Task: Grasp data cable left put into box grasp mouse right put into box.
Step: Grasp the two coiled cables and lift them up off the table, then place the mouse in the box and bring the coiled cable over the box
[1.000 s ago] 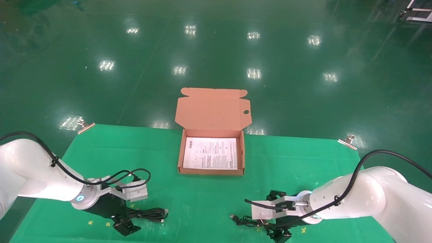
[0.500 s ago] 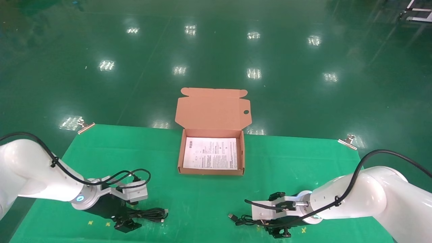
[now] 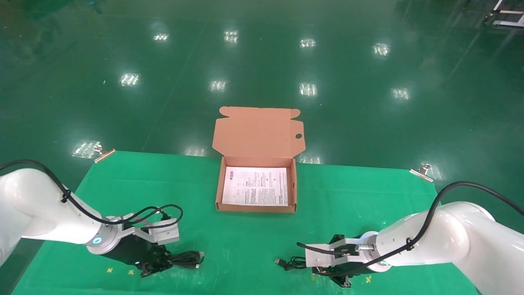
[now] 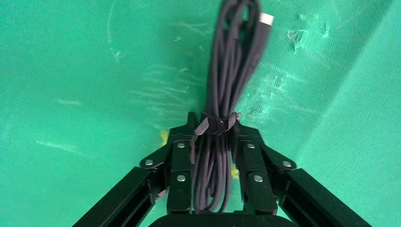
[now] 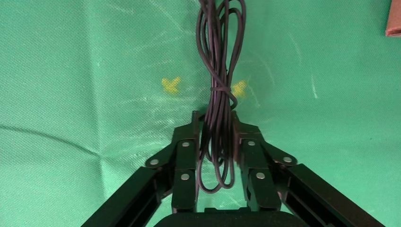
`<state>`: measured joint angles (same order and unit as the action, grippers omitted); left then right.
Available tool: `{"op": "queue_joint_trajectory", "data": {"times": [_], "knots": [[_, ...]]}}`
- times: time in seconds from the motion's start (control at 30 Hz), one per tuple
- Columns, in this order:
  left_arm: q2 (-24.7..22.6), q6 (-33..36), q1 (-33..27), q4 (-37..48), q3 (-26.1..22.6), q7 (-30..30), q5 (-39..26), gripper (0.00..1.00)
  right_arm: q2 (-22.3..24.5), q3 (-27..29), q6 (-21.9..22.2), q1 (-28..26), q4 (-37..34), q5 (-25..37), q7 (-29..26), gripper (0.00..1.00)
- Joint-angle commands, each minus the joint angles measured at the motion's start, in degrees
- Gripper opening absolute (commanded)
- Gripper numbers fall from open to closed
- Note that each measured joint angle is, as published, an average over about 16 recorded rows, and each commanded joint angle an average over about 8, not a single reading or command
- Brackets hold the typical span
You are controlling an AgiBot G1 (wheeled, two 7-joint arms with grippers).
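Observation:
The data cable (image 3: 186,259), a black looped bundle with a strap and a silver plug, lies on the green cloth at the front left. My left gripper (image 3: 156,265) is closing on its near end; the left wrist view shows the bundle (image 4: 234,71) between the closing fingers of that gripper (image 4: 215,124). My right gripper (image 3: 339,278) at the front right is closing on a thin black tied cord (image 5: 218,71) with a USB plug (image 3: 279,261). The mouse body is hidden. The box (image 3: 256,209) stands open at the middle back, with a white leaflet (image 3: 256,186) inside.
The box lid (image 3: 258,133) stands upright behind the box. Metal clamps (image 3: 104,153) (image 3: 421,172) hold the cloth at the far corners. Yellow cross marks (image 5: 171,84) lie near the right gripper. A box corner (image 5: 395,23) shows in the right wrist view.
Both grippers' fingers are closing inward, the left on the cable bundle and the right on the thin cord. The cord's USB plug has shifted slightly left.

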<state>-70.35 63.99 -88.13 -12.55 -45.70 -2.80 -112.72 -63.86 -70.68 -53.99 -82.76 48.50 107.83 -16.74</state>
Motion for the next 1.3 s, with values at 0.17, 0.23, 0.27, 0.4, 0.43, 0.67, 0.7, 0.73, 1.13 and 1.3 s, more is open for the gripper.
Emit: {"op": "queue_joint_trajectory", "data": {"times": [0.17,0.23,0.27,0.4,0.43,0.67,0.7,0.73,1.13,1.3], "knots": [[0.0,0.0,0.0,0.0,0.0,0.0,0.0,0.0,0.0,0.0,0.0,0.0,0.0,0.0,0.0,0.0],[0.1,0.1,-0.1,-0.1,0.0,0.1,0.0,0.0,0.0,0.0,0.0,0.0,0.0,0.0,0.0,0.0],[0.2,0.2,-0.1,-0.2,0.1,0.2,0.1,0.0,0.0,0.0,0.0,0.0,0.0,0.0,0.0,0.0],[1.3,1.6,-0.8,-1.0,0.4,1.4,0.8,0.0,0.1,0.0,-0.2,-0.2,0.1,0.0,-0.1,0.0],[1.7,2.1,-1.0,-1.4,0.5,1.9,1.0,0.0,0.2,0.1,-0.3,-0.4,0.2,0.0,-0.2,0.0],[6.0,4.7,-2.7,-5.4,1.0,5.7,1.6,0.0,4.2,1.2,-2.3,-4.4,3.7,0.7,-2.6,0.0],[6.7,4.7,-3.0,-6.2,1.1,6.1,1.6,0.0,5.2,1.4,-2.6,-5.3,4.7,1.1,-3.3,0.0],[7.4,4.6,-3.4,-7.0,1.1,6.5,1.5,0.0,6.2,1.6,-2.8,-6.2,5.8,1.6,-3.9,0.0],[12.8,1.4,-9.7,-21.7,3.4,6.9,2.1,0.0,9.8,4.6,-1.0,-19.2,17.9,12.3,-9.8,0.0],[12.0,-1.5,-10.9,-29.3,4.6,5.2,2.5,0.0,3.7,6.4,5.8,-22.5,14.0,11.8,-5.8,0.0]]}}
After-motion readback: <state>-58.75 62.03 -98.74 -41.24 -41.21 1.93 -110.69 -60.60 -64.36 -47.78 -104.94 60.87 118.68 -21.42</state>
